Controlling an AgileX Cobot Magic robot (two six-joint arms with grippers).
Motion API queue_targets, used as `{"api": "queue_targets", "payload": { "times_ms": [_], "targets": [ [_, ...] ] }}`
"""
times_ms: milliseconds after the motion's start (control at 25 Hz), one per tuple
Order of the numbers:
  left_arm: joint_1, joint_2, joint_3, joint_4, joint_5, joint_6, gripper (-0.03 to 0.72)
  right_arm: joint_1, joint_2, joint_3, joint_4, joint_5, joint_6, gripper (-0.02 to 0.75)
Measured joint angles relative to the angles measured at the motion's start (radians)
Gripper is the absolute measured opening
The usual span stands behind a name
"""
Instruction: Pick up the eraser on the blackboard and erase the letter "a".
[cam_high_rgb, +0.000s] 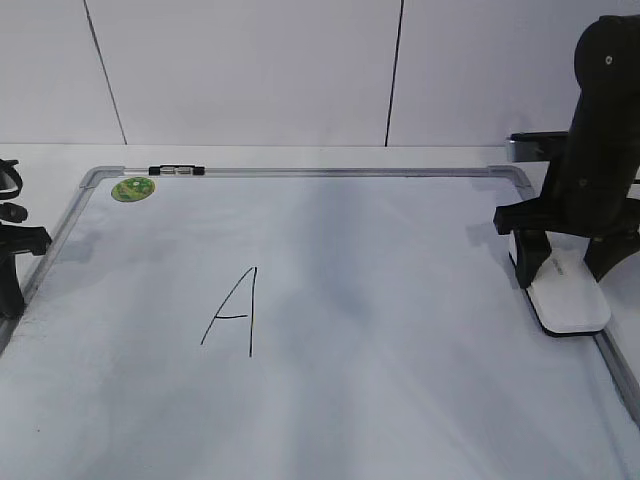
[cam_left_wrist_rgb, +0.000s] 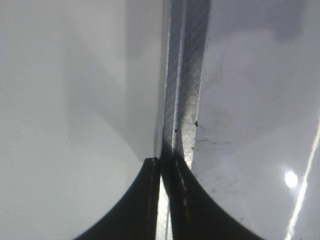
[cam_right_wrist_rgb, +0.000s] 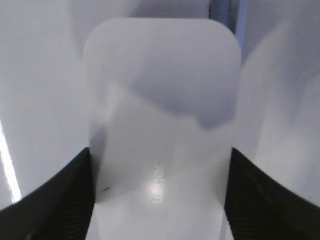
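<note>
left gripper (cam_left_wrist_rgb: 161, 165): low at the board's left edge, fingers pressed together, tips over the frame strip, holding nothing
left arm: only a dark piece shows at the far left of the exterior view, sitting beside the frame
board (cam_high_rgb: 400, 400): lies flat, silver frame, runs from the left gripper across to the right one
sticker (cam_high_rgb: 133, 188): round, green, top left corner, up and right of the left gripper
capital A (cam_high_rgb: 233, 310): black marker, between the two grippers, nearer the left
small "a": can't find it in any view
right arm: black, comes down steeply at the board's right edge, wrist pointing down
right gripper (cam_high_rgb: 563, 262): fingers (cam_right_wrist_rgb: 55, 200) on both long sides of the eraser, pinching it
eraser (cam_right_wrist_rgb: 160, 115): white, rounded, grey lettering on top, between the right fingers, over the right frame strip, covering part of it
</note>
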Motion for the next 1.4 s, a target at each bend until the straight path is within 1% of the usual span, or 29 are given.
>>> {"api": "queue_targets", "payload": {
  "times_ms": [520,1400],
  "targets": [
    [0.0,0.0,0.0,-0.004,0.0,0.001,0.015,0.0,0.056,-0.098,0.002,0.015,0.0,0.556],
    [0.0,0.0,0.0,-0.008,-0.002,0.001,0.015,0.0,0.086,-0.105,-0.004,0.021,0.0,0.556]
  ]
}}
